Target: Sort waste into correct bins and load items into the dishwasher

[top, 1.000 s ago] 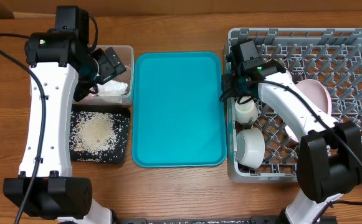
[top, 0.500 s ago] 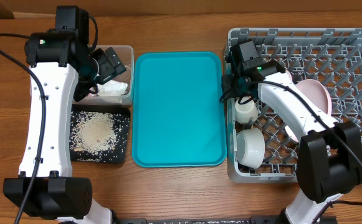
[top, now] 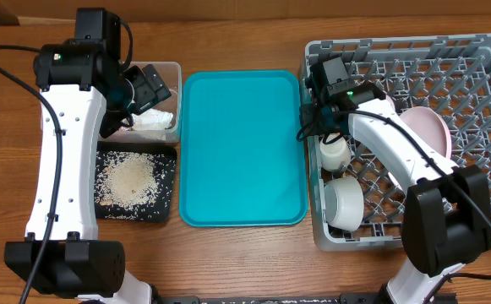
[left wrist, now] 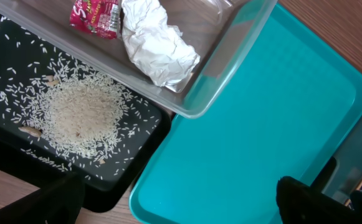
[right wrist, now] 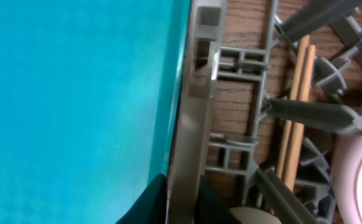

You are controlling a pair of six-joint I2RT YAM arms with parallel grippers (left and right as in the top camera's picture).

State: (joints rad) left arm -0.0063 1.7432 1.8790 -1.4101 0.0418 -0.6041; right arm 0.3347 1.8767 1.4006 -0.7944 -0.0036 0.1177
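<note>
the dish rack has swung a little on the table since a second ago: its near left corner has slid toward the right edge, its far left corner has come toward the teal tray, and the white bowl and cup have ridden along with it. nothing else on the table has shifted.

your right gripper explains that. in the wrist view the rack's left wall runs straight between its jaws, so they look clamped on that wall, though the contact itself sits at the frame's edge. it reads as squaring the rack up, not loading anything.

the chopsticks lie together on the rack floor just inside that wall, and the pink plate leans among the pegs further in.

your left gripper hangs with its jaws wide apart and empty, over the seam between the clear tub and the teal tray. the tissue and red wrapper lie in the tub at the table's far left, and the rice is heaped in the black tray in front of it. the teal tray carries nothing, so the sorting looks done.

the wrapper has white lettering, but it is cut off and i can't read it. there is no other writing.
</note>
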